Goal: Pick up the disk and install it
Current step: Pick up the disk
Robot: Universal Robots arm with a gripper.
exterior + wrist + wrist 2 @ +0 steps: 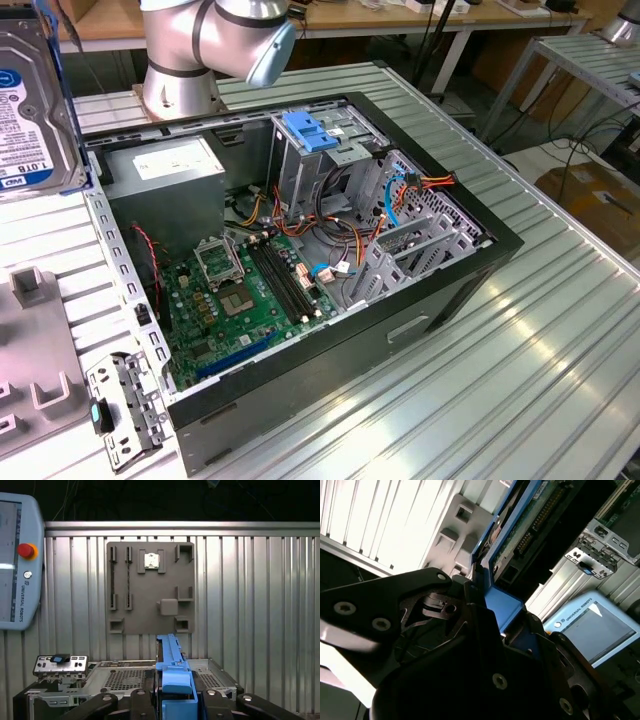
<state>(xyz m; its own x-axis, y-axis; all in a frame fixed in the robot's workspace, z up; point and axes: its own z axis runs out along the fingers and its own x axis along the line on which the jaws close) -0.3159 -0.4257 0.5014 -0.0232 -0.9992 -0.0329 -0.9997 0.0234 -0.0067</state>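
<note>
1. The disk point(28, 105) is a flat, grey-metal hard drive. It has a white-and-blue label on its broad face and bright blue plastic carrier rails point(172, 674) along its edges.
2. In the exterior view it stands on edge in the air at the exterior view's upper left, with the label towards the camera and part of it cut off by the picture's border. It is outside the open computer case point(470, 250) and well apart from the drive cage point(325, 170) inside.
3. In the second wrist view its other face shows: a dark circuit board point(540, 515) with a row of connector pins, bordered by a blue rail.
4. In the first wrist view the disk is seen edge-on, and the blue rail rises from between the black fingers point(204, 707).
5. The gripper point(175, 702) is clenched on the disk, its fingers pressed against the blue carrier from both sides.
6. Beyond the held disk in the first wrist view lies the ribbed metal table point(250, 605). On it is a grey fixture plate point(150, 592) with slots and pockets, and a small metal bracket point(60, 664) carrying a blue latch sticks out from the edge of the computer case.
7. A teach pendant point(15, 560) with a red button lies on the table beside the plate.
8. Inside the case, the exterior view shows a green motherboard point(250, 290) and a grey power supply point(170, 165) with a white sticker. The drive cage is topped by a blue plastic piece point(310, 130).
</note>
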